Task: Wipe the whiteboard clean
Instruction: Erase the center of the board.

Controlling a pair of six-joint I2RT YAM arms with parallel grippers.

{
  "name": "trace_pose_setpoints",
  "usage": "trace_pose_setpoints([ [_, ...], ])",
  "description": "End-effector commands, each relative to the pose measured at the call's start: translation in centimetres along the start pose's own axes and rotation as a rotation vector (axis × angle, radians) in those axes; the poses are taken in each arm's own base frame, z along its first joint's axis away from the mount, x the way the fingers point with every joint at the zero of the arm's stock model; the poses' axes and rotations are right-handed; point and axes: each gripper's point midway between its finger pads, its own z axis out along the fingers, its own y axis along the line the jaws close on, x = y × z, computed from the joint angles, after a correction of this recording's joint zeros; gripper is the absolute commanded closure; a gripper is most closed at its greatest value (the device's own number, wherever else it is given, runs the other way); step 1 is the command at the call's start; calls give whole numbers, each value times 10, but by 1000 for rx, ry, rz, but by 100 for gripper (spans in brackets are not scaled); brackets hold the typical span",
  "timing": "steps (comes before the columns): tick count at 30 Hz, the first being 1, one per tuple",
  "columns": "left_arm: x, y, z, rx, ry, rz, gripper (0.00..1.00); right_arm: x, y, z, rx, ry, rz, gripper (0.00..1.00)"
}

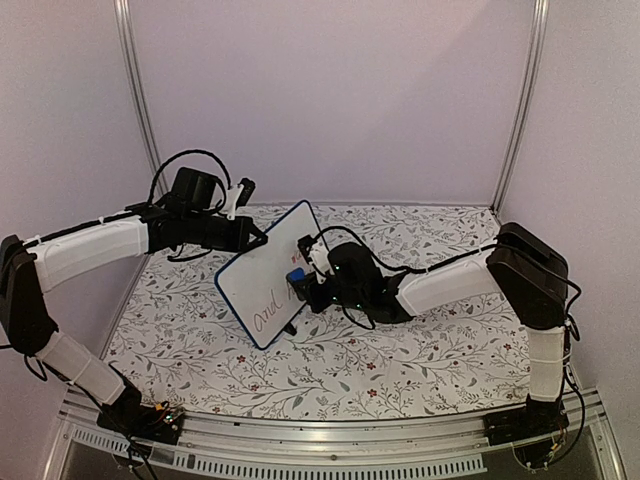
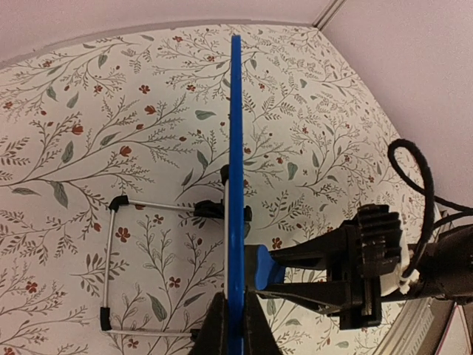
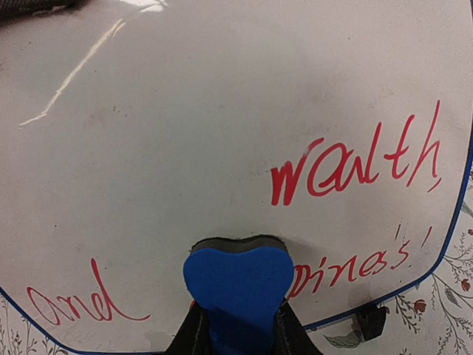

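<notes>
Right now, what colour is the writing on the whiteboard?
Red handwriting on the whiteboard; it shows best in the right wrist view.

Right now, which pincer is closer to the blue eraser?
Right. The right pincer grips the blue eraser against the written face of the whiteboard. The left pincer clamps the board's edge, close to the eraser but not touching it.

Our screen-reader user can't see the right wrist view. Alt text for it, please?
A blue eraser, gripped by the right tool at bottom centre, presses against a whiteboard that fills the frame. Red handwriting on it: "and" at lower left, more words at right.
</notes>
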Motion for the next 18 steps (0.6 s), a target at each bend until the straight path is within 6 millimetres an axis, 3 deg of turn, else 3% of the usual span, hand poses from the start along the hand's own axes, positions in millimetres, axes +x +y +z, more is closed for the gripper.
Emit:
trace_pose_setpoints([
  [1,20,-7,11,34,55,1,100,1,-5,6,14,18,-13,83],
  [7,20,-8,12,35,57,1,100,-33,-19,4,31,-41,-4,83],
  [18,22,-8,13,37,62,1,100,-66,-35,3,61,-96,-2,83],
])
